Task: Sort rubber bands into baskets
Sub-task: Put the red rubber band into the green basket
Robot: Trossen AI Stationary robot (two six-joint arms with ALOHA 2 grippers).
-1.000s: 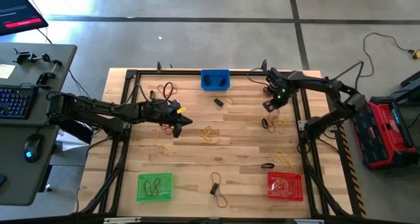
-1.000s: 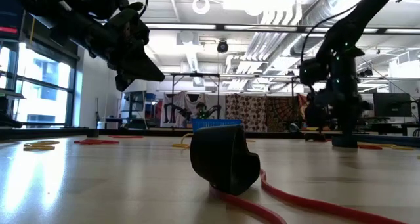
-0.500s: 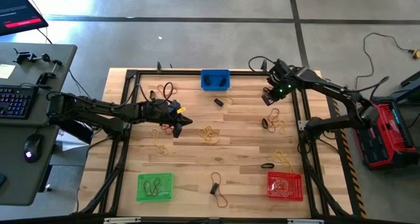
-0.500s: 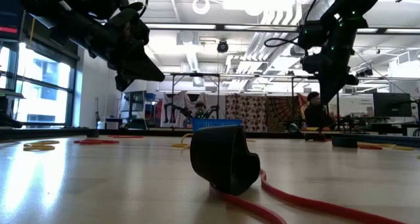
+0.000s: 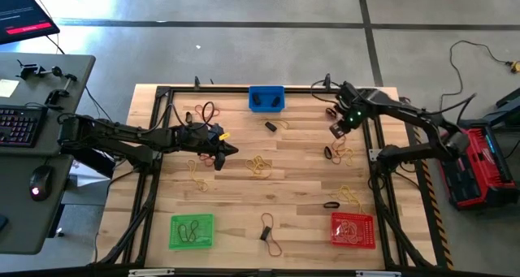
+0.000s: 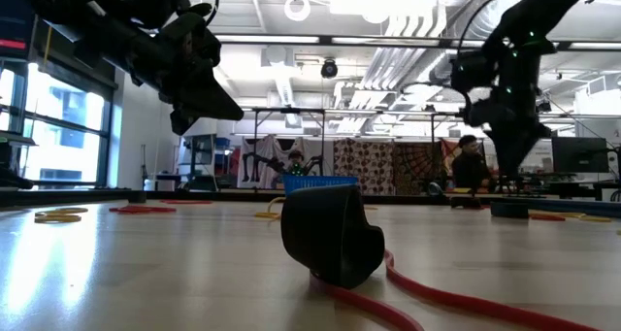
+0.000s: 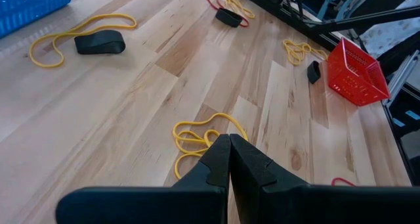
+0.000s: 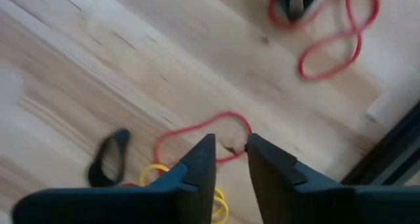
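Observation:
Rubber bands lie scattered on the wooden table: a yellow tangle [image 5: 259, 166] at the centre, red and yellow ones [image 5: 340, 154] at the right. The blue basket [image 5: 266, 98] stands at the far edge. The green basket [image 5: 192, 231] is near left, with dark bands in it. The red basket [image 5: 353, 230] is near right. My left gripper [image 5: 233, 152] hovers shut to the left of the yellow tangle [image 7: 197, 135], with nothing seen between its fingers. My right gripper [image 5: 335, 131] hangs open, pointing down above a red band [image 8: 203, 140], a black band [image 8: 110, 157] and a yellow one [image 8: 213, 201].
A black metal frame [image 5: 375, 147] runs along the table's sides, close to my right gripper. A thick black band with a red band [image 6: 330, 236] lies near the front edge. More bands [image 5: 205, 112] lie far left. The thick black band with the red band lies between the green and red baskets.
My right gripper, which reached down to the table a second ago, has risen clear of it and now hangs above the bands at the right. My left arm has kept still.

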